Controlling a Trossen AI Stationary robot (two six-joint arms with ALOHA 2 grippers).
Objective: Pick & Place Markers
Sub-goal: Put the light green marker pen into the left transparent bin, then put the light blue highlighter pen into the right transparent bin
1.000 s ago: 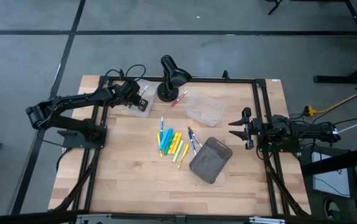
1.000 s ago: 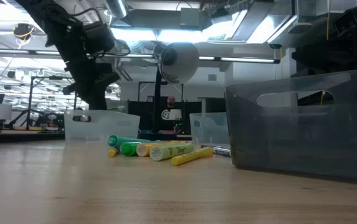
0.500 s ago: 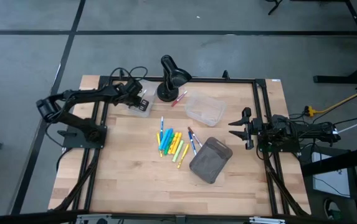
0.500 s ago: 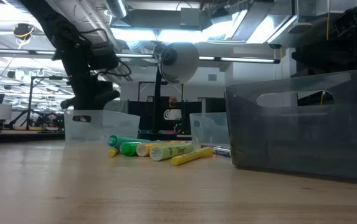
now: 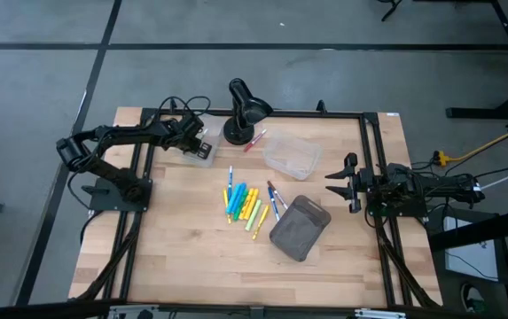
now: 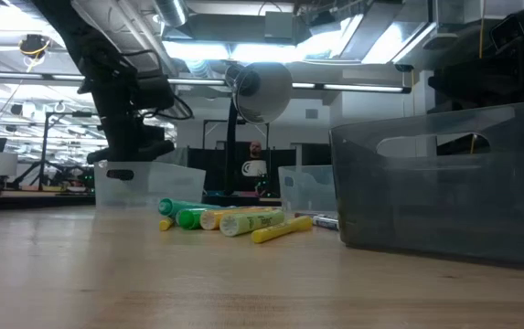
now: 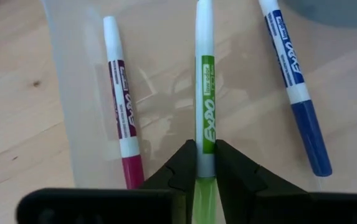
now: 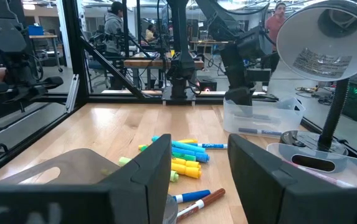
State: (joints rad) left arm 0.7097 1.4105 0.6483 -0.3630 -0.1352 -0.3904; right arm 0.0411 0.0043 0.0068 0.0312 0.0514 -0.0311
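Observation:
My left gripper [image 5: 193,142] reaches down into a small clear bin [image 5: 204,156] at the table's far left, shut on a green marker [image 7: 204,93]. A maroon marker [image 7: 121,106] and a blue marker [image 7: 293,74] lie in that bin on either side of it. Several yellow, green, blue and orange markers [image 5: 245,202] lie loose in a heap at the table's middle. One red marker [image 5: 255,140] lies beside the lamp. My right gripper [image 5: 342,182] waits open and level at the right edge. My left gripper pinches the green marker's barrel [image 7: 205,163] between its two fingers, where the white barrel meets the green cap end. The fingers slant down from the table's left and lie along the marker. The marker's white far end [image 7: 203,15] points down into the bin, parallel to the two markers there.
A black desk lamp [image 5: 243,111] stands just right of the small bin. A larger clear tub [image 5: 291,155] sits at the far middle, and a grey bin [image 5: 300,228] right of the heap. Bare wood lies along the near edge.
My left gripper has sunk toward the small clear bin with the green marker and tipped more steeply down; over the last half second it has almost held still.

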